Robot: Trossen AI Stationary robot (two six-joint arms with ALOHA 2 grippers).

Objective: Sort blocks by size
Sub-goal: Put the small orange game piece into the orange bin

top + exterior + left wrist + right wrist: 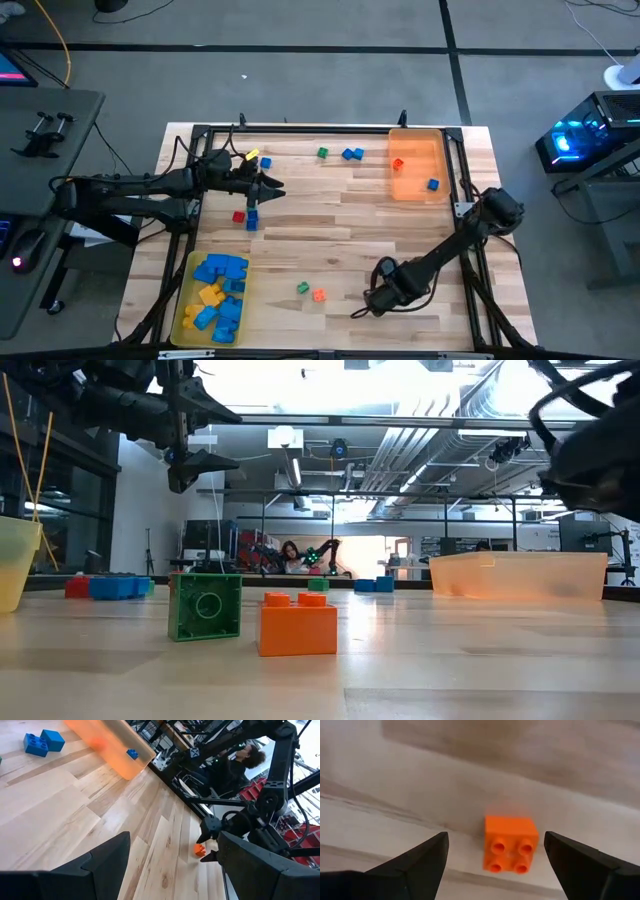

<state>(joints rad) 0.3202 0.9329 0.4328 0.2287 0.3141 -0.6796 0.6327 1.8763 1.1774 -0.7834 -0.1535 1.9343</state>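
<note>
Two small blocks, a green one (pixel 302 288) and an orange one (pixel 319 295), rest on the table near its front edge. My right gripper (pixel 371 299) hangs open just to their right, pointing down. In the right wrist view the orange block (pixel 510 844) lies studs-up below and between the open fingers (pixel 495 837), untouched. My left gripper (pixel 274 188) waits open and empty above the table's left middle, over a blue block (pixel 252 216) and a red block (pixel 238 215). Yellow (pixel 252 155), blue (pixel 265 162), green (pixel 322 152) and joined blue blocks (pixel 351 153) lie at the far side.
A translucent orange tray (pixel 418 140) at the far right holds an orange block (pixel 397 164) and a blue block (pixel 432 184). A translucent yellow tray (pixel 186 300) at the near left holds several blue and yellow blocks. Bare wood lies between the trays. A black frame rims the table.
</note>
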